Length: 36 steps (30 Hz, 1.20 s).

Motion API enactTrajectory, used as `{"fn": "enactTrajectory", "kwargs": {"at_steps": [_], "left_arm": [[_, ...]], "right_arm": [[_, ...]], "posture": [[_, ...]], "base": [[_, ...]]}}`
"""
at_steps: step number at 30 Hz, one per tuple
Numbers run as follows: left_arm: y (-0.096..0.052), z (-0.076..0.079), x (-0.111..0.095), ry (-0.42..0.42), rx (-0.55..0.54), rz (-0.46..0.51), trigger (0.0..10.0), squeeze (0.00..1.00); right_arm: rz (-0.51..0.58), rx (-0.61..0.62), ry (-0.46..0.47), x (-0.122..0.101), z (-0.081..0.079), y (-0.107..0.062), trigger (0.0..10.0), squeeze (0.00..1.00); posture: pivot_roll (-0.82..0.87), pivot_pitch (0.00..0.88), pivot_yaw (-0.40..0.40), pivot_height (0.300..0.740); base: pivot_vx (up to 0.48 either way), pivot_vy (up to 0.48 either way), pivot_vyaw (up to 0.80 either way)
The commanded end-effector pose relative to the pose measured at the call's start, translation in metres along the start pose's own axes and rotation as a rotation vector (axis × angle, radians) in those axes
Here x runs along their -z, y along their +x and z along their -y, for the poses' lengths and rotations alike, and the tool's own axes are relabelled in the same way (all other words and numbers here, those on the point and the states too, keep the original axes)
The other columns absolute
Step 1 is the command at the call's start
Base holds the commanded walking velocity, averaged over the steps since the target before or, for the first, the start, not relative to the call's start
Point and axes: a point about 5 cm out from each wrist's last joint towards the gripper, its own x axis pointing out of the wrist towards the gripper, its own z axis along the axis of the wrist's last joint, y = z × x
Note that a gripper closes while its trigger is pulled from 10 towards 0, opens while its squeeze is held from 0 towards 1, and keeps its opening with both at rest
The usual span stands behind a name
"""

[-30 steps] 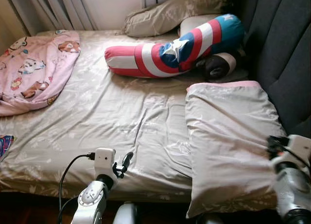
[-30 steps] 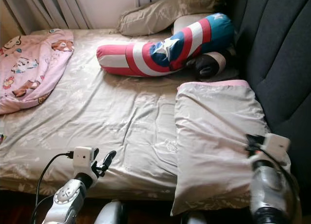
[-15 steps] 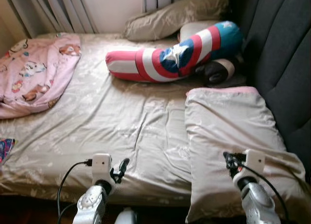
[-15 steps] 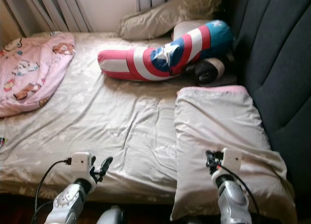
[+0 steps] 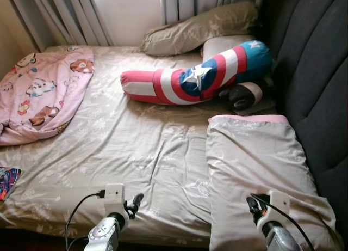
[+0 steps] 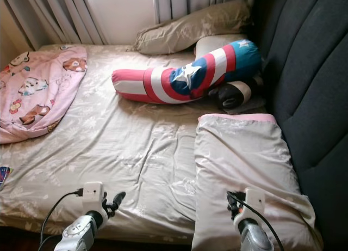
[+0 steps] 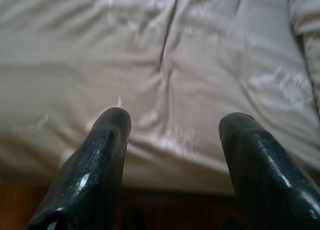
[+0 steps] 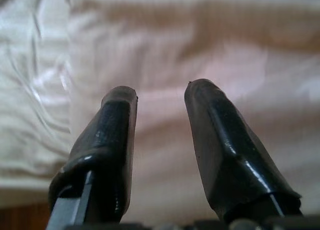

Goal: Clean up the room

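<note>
My right tool [image 8: 160, 98], fingers narrowly parted and empty, hovers over the near end of the beige pillow [image 5: 255, 164] lying by the headboard [image 5: 321, 82]; it looks soft, light and slippery, so I'd pinch a bunched corner, left tool [image 7: 172, 125] wide open
</note>
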Motion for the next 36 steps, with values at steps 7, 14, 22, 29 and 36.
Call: {"fn": "enactTrajectory", "kwargs": {"at_steps": [7,14,22,29,36], "left_arm": [[-0.011,-0.009,0.036,0.059,-0.054,-0.211,10.0,0.00],[-0.018,-0.019,0.045,0.048,-0.088,-0.252,10.0,0.00],[-0.030,-0.031,0.061,0.046,-0.127,-0.308,10.0,0.00],[-0.040,-0.032,0.076,0.038,-0.138,-0.344,10.0,0.00],[-0.037,-0.020,0.079,0.037,-0.133,-0.344,10.0,0.00]], "right_arm": [[-0.138,0.021,-0.046,0.031,-0.003,-0.008,10.0,0.00],[-0.115,0.098,-0.004,0.029,0.001,-0.008,10.0,0.87],[-0.108,0.131,-0.003,0.028,0.000,-0.007,10.0,1.00],[-0.140,0.107,-0.010,0.036,-0.006,-0.009,10.0,0.00],[-0.176,0.078,-0.029,0.043,-0.008,-0.011,10.0,0.00]], "posture": [[0.04,0.000,0.029,0.740],[0.05,0.000,0.018,0.740],[0.04,0.000,0.022,0.740],[0.05,0.000,0.019,0.740],[0.06,0.000,0.012,0.740]], "base": [[0.000,0.000,0.00],[0.000,0.000,0.00],[0.000,0.000,0.00],[0.000,0.000,0.00],[0.000,0.000,0.00]]}}
